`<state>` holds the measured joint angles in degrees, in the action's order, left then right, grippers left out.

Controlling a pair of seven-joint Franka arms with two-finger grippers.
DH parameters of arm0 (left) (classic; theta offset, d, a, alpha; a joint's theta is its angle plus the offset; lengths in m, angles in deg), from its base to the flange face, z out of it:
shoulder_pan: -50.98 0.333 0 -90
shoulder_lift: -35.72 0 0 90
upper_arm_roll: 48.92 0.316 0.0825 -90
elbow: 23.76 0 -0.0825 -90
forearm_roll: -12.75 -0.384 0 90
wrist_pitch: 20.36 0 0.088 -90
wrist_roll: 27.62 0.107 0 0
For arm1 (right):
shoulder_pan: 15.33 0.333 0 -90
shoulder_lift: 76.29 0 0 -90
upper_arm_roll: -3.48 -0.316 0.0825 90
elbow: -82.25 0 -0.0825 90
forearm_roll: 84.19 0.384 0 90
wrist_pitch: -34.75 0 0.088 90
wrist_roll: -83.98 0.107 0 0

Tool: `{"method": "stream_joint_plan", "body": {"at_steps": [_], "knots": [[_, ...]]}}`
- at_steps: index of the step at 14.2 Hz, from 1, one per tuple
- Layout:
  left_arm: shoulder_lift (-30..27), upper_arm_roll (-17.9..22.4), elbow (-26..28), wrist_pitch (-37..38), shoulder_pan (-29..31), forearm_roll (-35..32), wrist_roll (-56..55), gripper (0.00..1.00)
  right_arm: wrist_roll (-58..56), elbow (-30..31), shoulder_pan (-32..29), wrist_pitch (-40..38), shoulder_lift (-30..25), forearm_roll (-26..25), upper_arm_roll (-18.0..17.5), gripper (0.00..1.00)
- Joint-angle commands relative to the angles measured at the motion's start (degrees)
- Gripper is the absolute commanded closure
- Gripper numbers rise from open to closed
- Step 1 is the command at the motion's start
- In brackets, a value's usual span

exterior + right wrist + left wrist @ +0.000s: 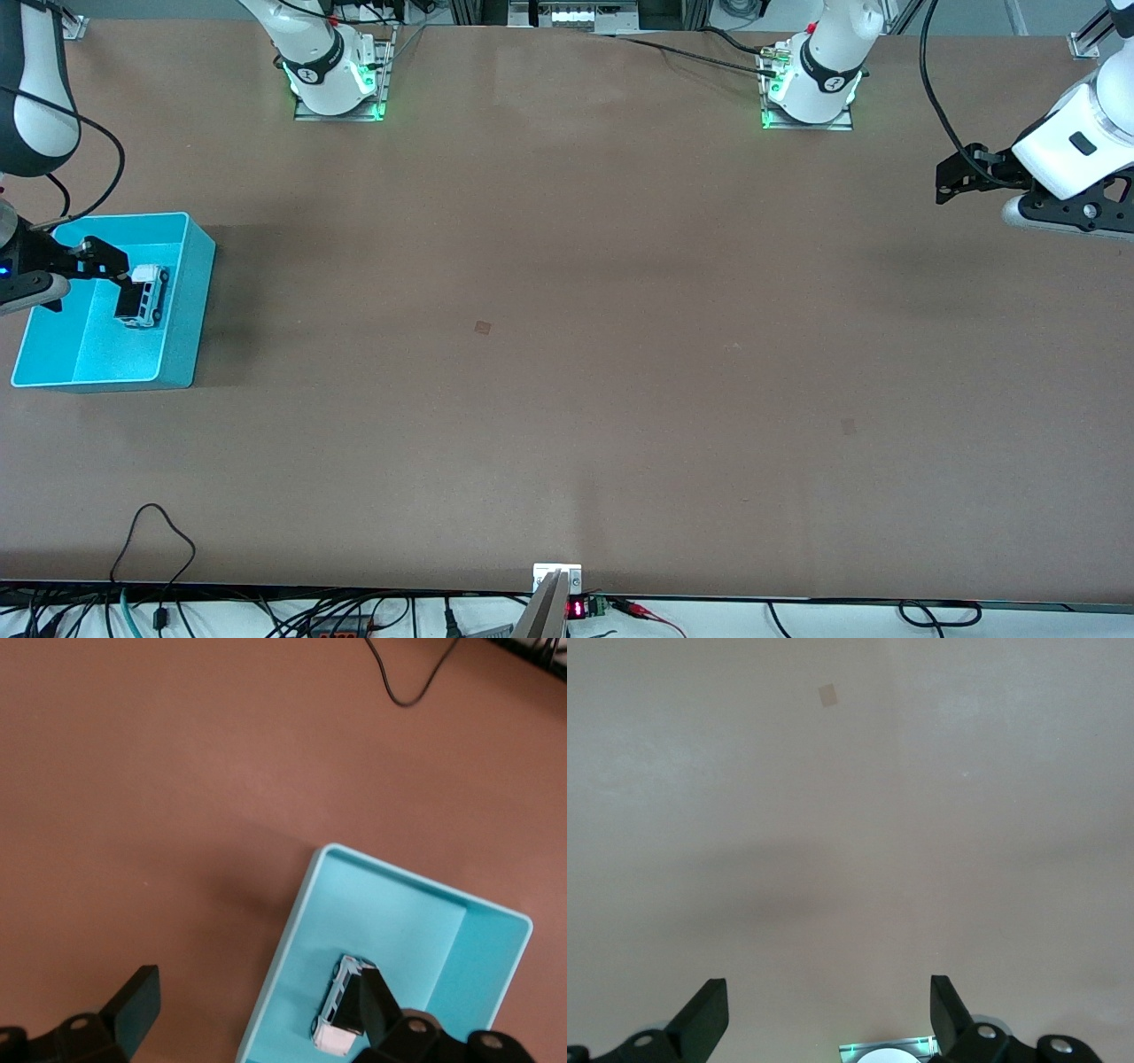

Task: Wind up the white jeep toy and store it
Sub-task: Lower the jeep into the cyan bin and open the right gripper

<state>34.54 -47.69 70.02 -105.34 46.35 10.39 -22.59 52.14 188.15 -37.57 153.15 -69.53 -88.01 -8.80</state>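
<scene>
The white jeep toy (143, 297) lies on the floor of a blue bin (200, 292) at the right arm's end of the table, close to the bin's long wall that faces the table's middle. In the right wrist view the jeep (339, 1010) shows inside the bin (399, 908), partly hidden by one finger. My right gripper (93, 270) hangs over the bin, open and empty (257, 979). My left gripper (943, 183) waits open and empty over bare table at the left arm's end (828, 985).
A black cable loop (155, 523) lies at the table's edge nearest the front camera and also shows in the right wrist view (399, 691). A small square mark (482, 327) is on the table's middle. Both arm bases (335, 80) stand along the table edge farthest from the front camera.
</scene>
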Motion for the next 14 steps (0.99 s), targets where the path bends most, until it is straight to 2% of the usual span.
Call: {"method": "stream_joint_plan", "body": {"at_steps": [1, 4, 8, 9, 12, 14], "knots": [[-0.6, -0.2, -0.3, 0.9, 0.3, 0.4, 0.2, 0.00, 4.8, -3.2, 2.5, -2.3, 0.3, 0.8, 0.2, 0.00], [-0.6, -0.2, -0.3, 1.0, 0.3, 0.4, 0.2, 0.00, 10.9, -4.0, 4.5, -6.5, -0.9, 1.0, 0.2, 0.00], [-0.6, -0.2, -0.3, 1.0, 0.3, 0.4, 0.2, 0.00, 19.2, -4.1, 9.1, -10.6, -5.0, 2.5, 0.9, 0.00], [-0.6, -0.2, -0.3, 1.0, 0.3, 0.4, 0.2, 0.00, 21.4, -4.1, 11.2, -11.9, -6.1, 2.6, 2.3, 0.00], [-0.6, -0.2, -0.3, 1.0, 0.3, 0.4, 0.2, 0.00, 29.4, -4.1, 20.1, -14.5, -8.3, 2.8, 9.3, 0.00], [-0.6, -0.1, -0.3, 1.0, 0.4, 0.4, 0.2, 0.00, 29.8, -4.1, 23.3, -15.1, -9.8, 2.8, 11.4, 0.00]]}}
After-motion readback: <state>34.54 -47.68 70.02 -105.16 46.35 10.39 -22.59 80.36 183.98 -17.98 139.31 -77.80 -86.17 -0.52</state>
